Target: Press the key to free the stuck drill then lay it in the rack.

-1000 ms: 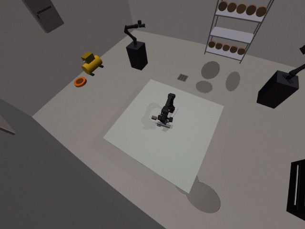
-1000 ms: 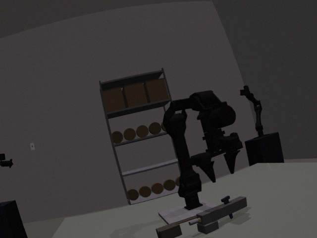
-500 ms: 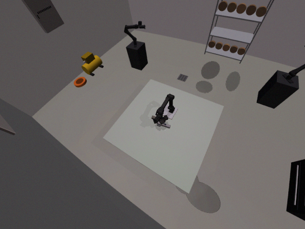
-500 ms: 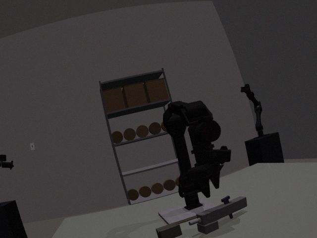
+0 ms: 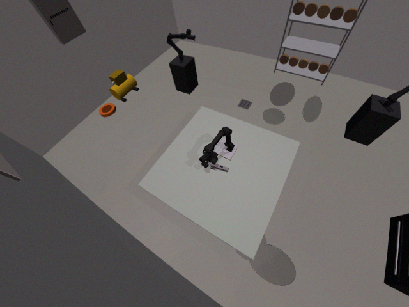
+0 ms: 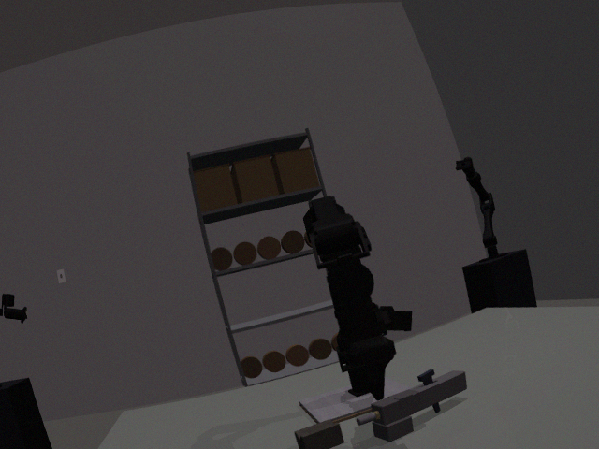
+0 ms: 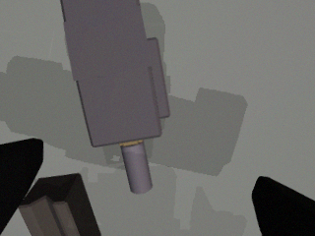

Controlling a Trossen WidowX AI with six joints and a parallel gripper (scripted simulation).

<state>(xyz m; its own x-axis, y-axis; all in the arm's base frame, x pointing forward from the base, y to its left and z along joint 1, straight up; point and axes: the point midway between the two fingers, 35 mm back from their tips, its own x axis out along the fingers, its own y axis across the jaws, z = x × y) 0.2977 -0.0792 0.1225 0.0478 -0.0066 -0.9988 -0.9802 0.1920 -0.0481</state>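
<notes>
My gripper (image 7: 152,171) is open and empty, its fingertips spread on either side of the drill (image 7: 138,172) (image 6: 366,418). The drill's grey cylindrical end sticks out of the long grey housing (image 7: 115,108) (image 6: 420,398) (image 5: 225,169), with a thin gold band where it enters. The dark blue key (image 6: 426,377) passes through the housing, showing above and below it; it is outside the wrist view. The brown grooved rack (image 7: 54,211) (image 6: 320,436) is near the left fingertip in the wrist view; my arm hides it in the top view. In the exterior view I cannot make out the fingertips.
A block (image 6: 392,428) supports the housing near the drill end. A pale plate (image 5: 232,153) (image 6: 321,410) lies beneath my arm's base, beside the housing. The table edge (image 5: 195,219) is well away. Other arms on black pedestals (image 5: 185,75) (image 5: 371,120) stand beyond the table.
</notes>
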